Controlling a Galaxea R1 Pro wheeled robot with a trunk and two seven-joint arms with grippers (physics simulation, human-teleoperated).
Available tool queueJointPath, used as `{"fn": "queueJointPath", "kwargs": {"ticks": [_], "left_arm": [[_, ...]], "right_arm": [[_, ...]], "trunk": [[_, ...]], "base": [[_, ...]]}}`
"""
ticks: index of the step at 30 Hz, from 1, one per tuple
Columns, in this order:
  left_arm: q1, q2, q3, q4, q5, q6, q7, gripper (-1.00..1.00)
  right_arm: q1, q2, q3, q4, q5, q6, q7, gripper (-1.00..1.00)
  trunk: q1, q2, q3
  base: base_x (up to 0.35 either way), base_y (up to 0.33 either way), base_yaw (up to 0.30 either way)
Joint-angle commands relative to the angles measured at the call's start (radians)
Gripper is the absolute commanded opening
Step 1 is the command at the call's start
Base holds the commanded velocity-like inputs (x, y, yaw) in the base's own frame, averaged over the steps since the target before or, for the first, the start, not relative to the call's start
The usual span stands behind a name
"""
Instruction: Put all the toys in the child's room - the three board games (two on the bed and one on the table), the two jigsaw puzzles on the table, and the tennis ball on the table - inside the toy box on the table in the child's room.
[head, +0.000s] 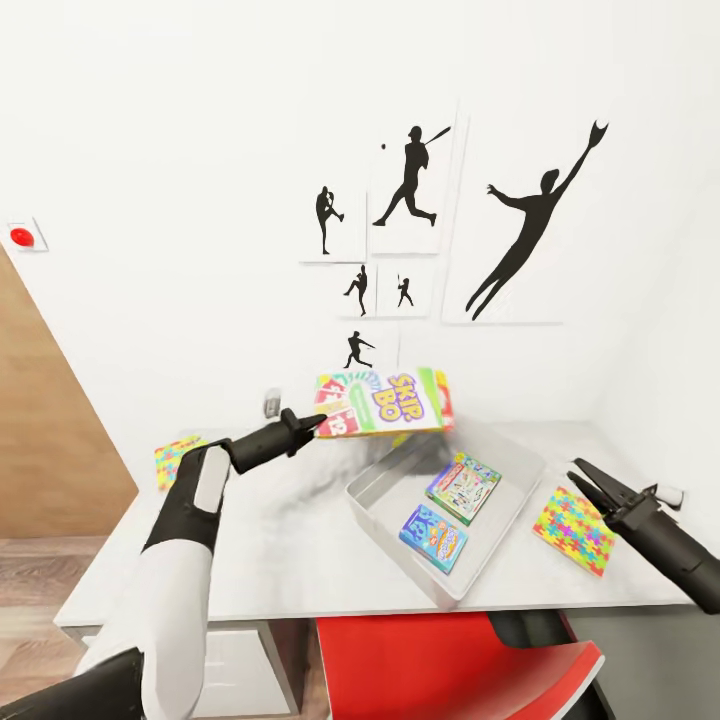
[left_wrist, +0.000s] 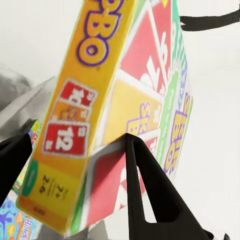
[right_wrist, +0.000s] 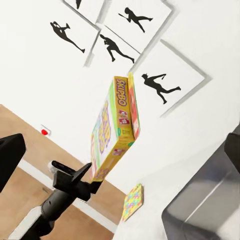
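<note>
The left gripper (head: 318, 420) pinches one end of the SKIP-BO box (head: 384, 402) and holds it up in the air, just above the 12 o'clock end of the toy box (head: 385, 513) on the table (head: 270, 540). Two board games lie inside the toy box: a pastel one (head: 464, 486) and a blue one (head: 434, 537) toward 6 o'clock from it. The right gripper (head: 590, 480) has its fingers spread with nothing in them, near a jigsaw puzzle (head: 574, 529) at 3 o'clock from the toy box; another jigsaw puzzle (head: 176, 460) lies far off at 9 o'clock.
</note>
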Motion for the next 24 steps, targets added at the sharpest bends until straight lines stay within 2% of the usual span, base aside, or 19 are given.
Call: {"fn": "queueJointPath", "kwargs": {"ticks": [1, 4, 5, 7, 8, 11, 12, 14, 15, 18, 19, 20, 21, 22, 24], "left_arm": [[-0.001, -0.001, -0.029, 0.005, 0.057, -0.033, 0.063, -1.00], [-0.001, -0.001, -0.108, 0.024, 0.157, -0.095, 0.181, -1.00], [-0.002, -0.001, -0.168, 0.040, 0.225, -0.136, 0.258, -1.00], [-0.001, -0.001, -0.227, 0.052, 0.297, -0.175, 0.325, -1.00], [-0.001, -0.001, -0.283, 0.061, 0.373, -0.211, 0.378, -1.00], [0.000, -0.001, -0.366, 0.069, 0.486, -0.264, 0.432, -1.00], [0.000, -0.001, -0.427, 0.072, 0.556, -0.301, 0.454, -1.00], [0.000, -0.001, -0.491, 0.073, 0.618, -0.343, 0.469, -1.00], [0.000, -0.001, -0.554, 0.074, 0.675, -0.390, 0.479, -1.00], [0.000, -0.001, -0.642, 0.075, 0.749, -0.467, 0.496, -1.00], [0.000, -0.001, -0.699, 0.075, 0.793, -0.517, 0.514, -1.00], [0.000, -0.001, -0.732, 0.075, 0.816, -0.544, 0.529, -1.00], [0.001, -0.001, -0.793, 0.075, 0.854, -0.591, 0.556, -1.00], [0.001, -0.001, -0.823, 0.075, 0.870, -0.613, 0.570, -1.00], [0.008, -0.001, -0.926, 0.074, 0.927, -0.701, 0.614, -1.00]], "right_arm": [[0.000, -0.001, -0.007, 0.001, -0.001, 0.005, 0.009, 1.00], [0.001, -0.001, -0.023, 0.004, -0.001, 0.005, 0.016, 1.00], [0.001, -0.002, -0.032, 0.007, -0.001, 0.005, 0.018, 1.00], [0.002, -0.002, -0.040, 0.011, -0.001, 0.005, 0.020, 1.00], [0.002, -0.002, -0.046, 0.014, -0.001, 0.005, 0.021, 1.00], [0.002, -0.002, -0.052, 0.017, -0.001, 0.005, 0.022, 1.00], [0.002, -0.002, -0.054, 0.018, -0.001, 0.005, 0.023, 1.00], [0.002, -0.002, -0.056, 0.019, -0.001, 0.005, 0.023, 1.00], [0.002, -0.002, -0.056, 0.020, -0.001, 0.005, 0.024, 1.00], [0.002, -0.002, -0.057, 0.020, -0.001, 0.005, 0.024, 1.00], [0.002, -0.002, -0.058, 0.020, -0.001, 0.004, 0.024, 1.00], [0.002, -0.002, -0.058, 0.020, -0.001, 0.004, 0.024, 1.00], [0.002, -0.002, -0.058, 0.020, -0.001, 0.004, 0.024, 1.00], [0.002, -0.002, -0.058, 0.020, -0.001, 0.004, 0.024, 1.00], [0.002, -0.002, -0.059, 0.020, -0.001, 0.003, 0.024, 1.00]], "trunk": [[0.001, -0.002, -0.002], [0.001, -0.002, -0.002], [0.001, -0.002, -0.002], [0.001, -0.002, -0.002], [0.001, -0.002, -0.002], [0.001, -0.002, -0.002], [0.001, -0.002, -0.002], [0.001, -0.002, -0.002], [0.001, -0.002, -0.002], [0.001, -0.002, -0.002], [0.001, -0.002, -0.002], [0.001, -0.002, -0.002], [0.001, -0.002, -0.002], [0.001, -0.002, -0.002], [0.001, -0.002, -0.002]], "base": [[0.000, 0.000, 0.000], [0.000, 0.000, 0.000], [0.000, 0.000, 0.000], [0.000, 0.000, 0.000], [0.000, 0.000, 0.000], [0.000, 0.000, 0.000], [0.000, 0.000, 0.000], [0.000, 0.000, 0.000], [0.000, 0.000, 0.000], [0.000, 0.000, 0.000], [0.000, 0.000, 0.000], [0.000, 0.000, 0.000], [0.000, 0.000, 0.000], [0.000, 0.000, 0.000], [0.000, 0.000, 0.000]]}}
